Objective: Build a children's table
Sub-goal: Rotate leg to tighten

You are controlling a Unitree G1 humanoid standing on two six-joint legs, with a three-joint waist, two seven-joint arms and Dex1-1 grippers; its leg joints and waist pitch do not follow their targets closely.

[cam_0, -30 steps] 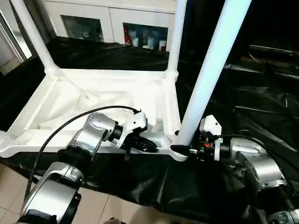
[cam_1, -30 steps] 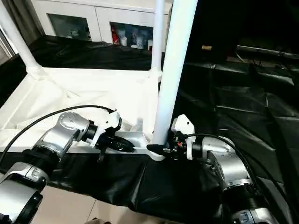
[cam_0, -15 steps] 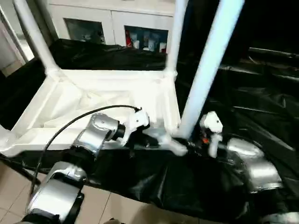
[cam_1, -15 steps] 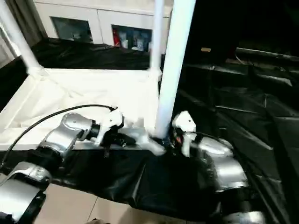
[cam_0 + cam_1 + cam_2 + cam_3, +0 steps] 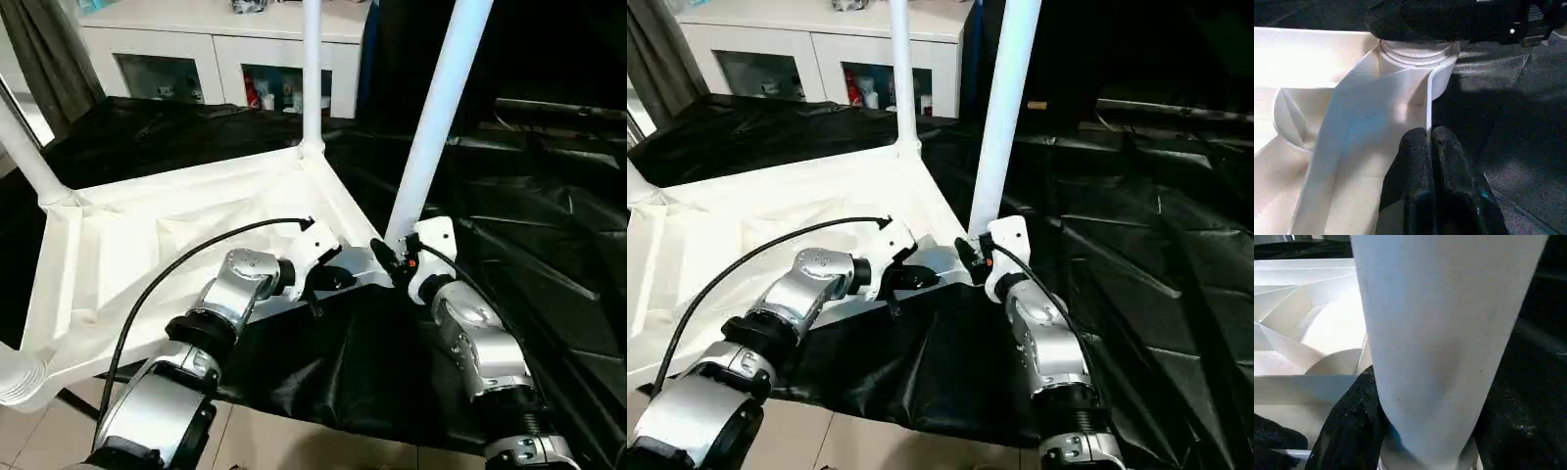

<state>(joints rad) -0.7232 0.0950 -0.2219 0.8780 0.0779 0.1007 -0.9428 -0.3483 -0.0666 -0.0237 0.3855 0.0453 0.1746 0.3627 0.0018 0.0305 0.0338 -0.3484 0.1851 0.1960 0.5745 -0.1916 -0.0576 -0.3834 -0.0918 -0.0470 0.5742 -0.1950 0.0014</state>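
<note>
The children's table lies upside down on a black sheet, the ribbed underside of its white top (image 5: 147, 245) facing up. Three white legs stand in corner sockets: a far one (image 5: 312, 78), a left one (image 5: 24, 157) and a near right one (image 5: 431, 127). My left gripper (image 5: 338, 279) is shut on the top's thin raised rim (image 5: 1400, 98), just beside the near right socket (image 5: 1418, 51). My right gripper (image 5: 390, 253) is shut around the base of the near right leg (image 5: 1440, 333), one black finger (image 5: 1347, 426) pressed against its side.
The black sheet (image 5: 549, 245) is crinkled and hangs over the front edge above a tiled floor (image 5: 274, 441). A white cabinet with glass doors (image 5: 216, 59) stands behind. A black cable (image 5: 167, 284) loops from my left forearm over the top.
The table top has swung round on the sheet, its near right corner now farther from me, both grippers still on it. My view has shifted too. The right fingers closed slightly on the leg.
</note>
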